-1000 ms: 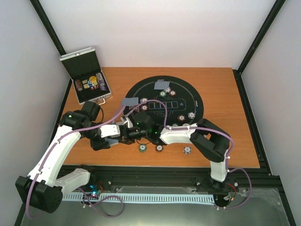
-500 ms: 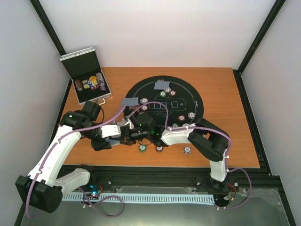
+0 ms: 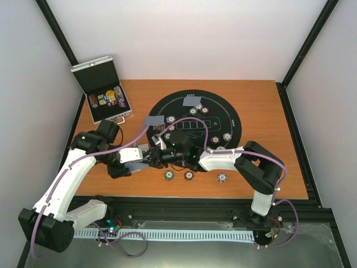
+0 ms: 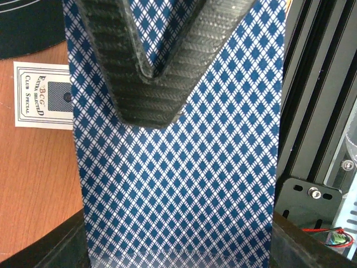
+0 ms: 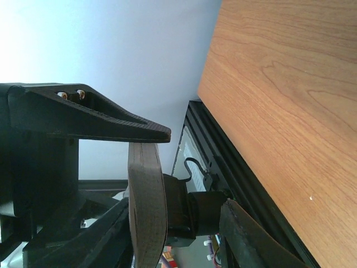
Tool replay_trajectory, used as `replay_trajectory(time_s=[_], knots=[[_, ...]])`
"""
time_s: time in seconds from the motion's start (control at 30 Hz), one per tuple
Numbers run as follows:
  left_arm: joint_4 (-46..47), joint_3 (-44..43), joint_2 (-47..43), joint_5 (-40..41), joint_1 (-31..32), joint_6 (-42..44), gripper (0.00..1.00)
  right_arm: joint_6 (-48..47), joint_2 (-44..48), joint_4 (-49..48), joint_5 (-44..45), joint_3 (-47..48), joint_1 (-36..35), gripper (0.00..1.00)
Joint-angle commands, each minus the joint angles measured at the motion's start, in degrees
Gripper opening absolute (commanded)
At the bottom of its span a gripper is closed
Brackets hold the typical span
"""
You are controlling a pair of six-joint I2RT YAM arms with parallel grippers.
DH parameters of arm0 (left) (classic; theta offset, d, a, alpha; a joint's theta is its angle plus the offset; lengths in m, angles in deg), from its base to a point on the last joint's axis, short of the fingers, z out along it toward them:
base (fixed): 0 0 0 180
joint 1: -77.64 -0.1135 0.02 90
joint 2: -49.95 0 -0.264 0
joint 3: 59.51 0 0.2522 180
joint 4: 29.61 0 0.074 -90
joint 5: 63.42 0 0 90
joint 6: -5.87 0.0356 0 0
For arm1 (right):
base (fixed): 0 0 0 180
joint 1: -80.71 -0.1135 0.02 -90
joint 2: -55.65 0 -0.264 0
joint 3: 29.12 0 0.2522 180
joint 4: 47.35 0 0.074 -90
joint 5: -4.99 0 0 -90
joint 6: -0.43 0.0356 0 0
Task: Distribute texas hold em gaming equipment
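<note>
- Left gripper, raised well above the near left of the wooden counter, is clamped on one short end of a deck of playing cards, with a finger at each side edge.
- The deck juts away from that gripper toward the right gripper, its long axis running arm to arm. Its back is a glossy blue-and-white diamond print. In the right wrist view its stacked edges read as a matte tan band.
- Right gripper meets the deck's free end with jaws parted. One ribbed black finger lies on the top card and the other stands apart on the deck's far side, so nothing is pinched yet. The right arm is nearer that end, so drawing a card off along the long axis likely falls to it.
- To the right gripper's right, nearer the counter's front edge, lie three flat round discs: a green chip, a maroon chip and a purple-white chip.
- Beyond the right gripper lies a round black mat.
</note>
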State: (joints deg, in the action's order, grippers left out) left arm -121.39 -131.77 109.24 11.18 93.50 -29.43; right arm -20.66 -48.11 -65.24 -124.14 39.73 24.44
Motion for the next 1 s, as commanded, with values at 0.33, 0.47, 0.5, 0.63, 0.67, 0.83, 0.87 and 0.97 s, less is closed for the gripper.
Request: replay_trajectory(time_s=[0.33,0.47,0.5,0.63,0.67,0.83,0.87,0.97], knots=[[0.5,-0.6,-1.3,-0.1,-0.2,0.9,0.01,-3.9,5.6,9.1,2.9,-0.3,0.6,0.18],[0.7,-0.4,-1.2,-0.2,-0.2,0.9,0.01,-4.8,7.3,11.1,3.4,-0.7,0.8,0.06],[0.6,-0.4,-1.2,-0.2,-0.2,0.9,0.01,-5.0,7.6,11.5,3.4,-0.9,1.0,0.05],[0.5,-0.4,-1.3,0.1,-0.1,0.9,0.01,-5.6,8.9,12.6,3.3,-1.8,1.9,0.03],[0.4,-0.4,-1.4,0.3,-0.2,0.9,0.01,-5.6,9.5,12.9,3.3,-2.1,2.1,0.03],[0.3,-0.1,-1.7,0.7,-0.2,1.1,0.01,-7.4,11.5,16.1,2.7,-1.9,3.7,0.03],[0.3,-0.2,-1.7,0.8,-0.2,1.0,0.01,-8.2,12.1,17.6,2.5,-1.6,4.4,0.03],[0.2,-0.2,-1.8,0.8,-0.2,1.1,0.01,-11.8,14.5,23.7,2.3,-0.8,7.9,0.03]])
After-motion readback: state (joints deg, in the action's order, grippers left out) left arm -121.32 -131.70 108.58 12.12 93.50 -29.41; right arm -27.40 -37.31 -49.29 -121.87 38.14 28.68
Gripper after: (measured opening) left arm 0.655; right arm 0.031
